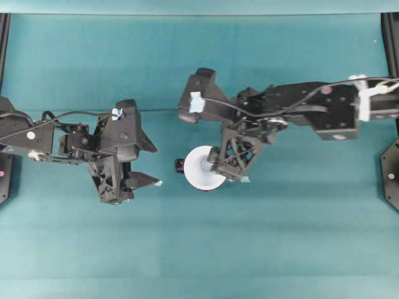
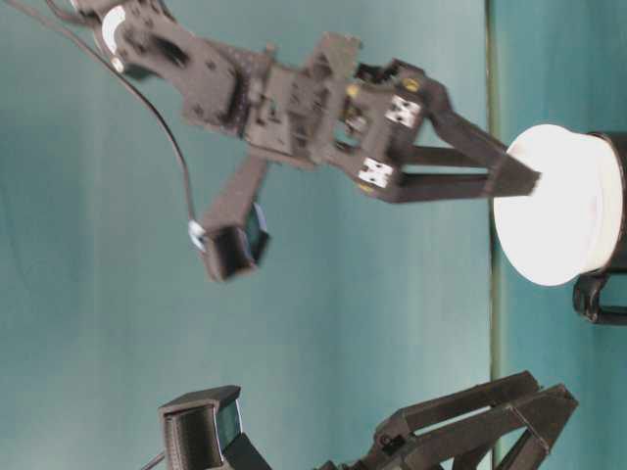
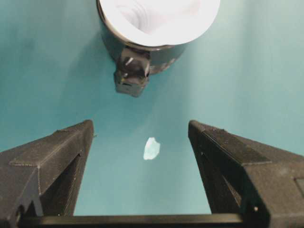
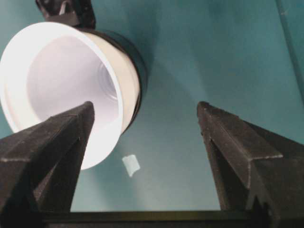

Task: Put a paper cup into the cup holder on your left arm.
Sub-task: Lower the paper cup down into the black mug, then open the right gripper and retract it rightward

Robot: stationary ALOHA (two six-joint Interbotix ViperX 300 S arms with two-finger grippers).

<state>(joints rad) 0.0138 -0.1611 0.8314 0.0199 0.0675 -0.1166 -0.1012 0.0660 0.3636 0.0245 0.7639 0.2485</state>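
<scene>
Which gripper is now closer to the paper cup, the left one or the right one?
The right. The right gripper is open at the paper cup, one finger over its rim. The left gripper, also open, is apart from it, to the left in the overhead view.

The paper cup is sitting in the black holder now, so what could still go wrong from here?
1. The right tool is open, but one finger hangs over the paper cup rim; pulling away carelessly could catch it and tip the cup or the cup holder.
2. The cup's upper part stands well above the holder, so it may not be fully seated and a nudge could lift it out.
3. The left tool is open nearby; moving it towards the holder could knock the handle.
</scene>
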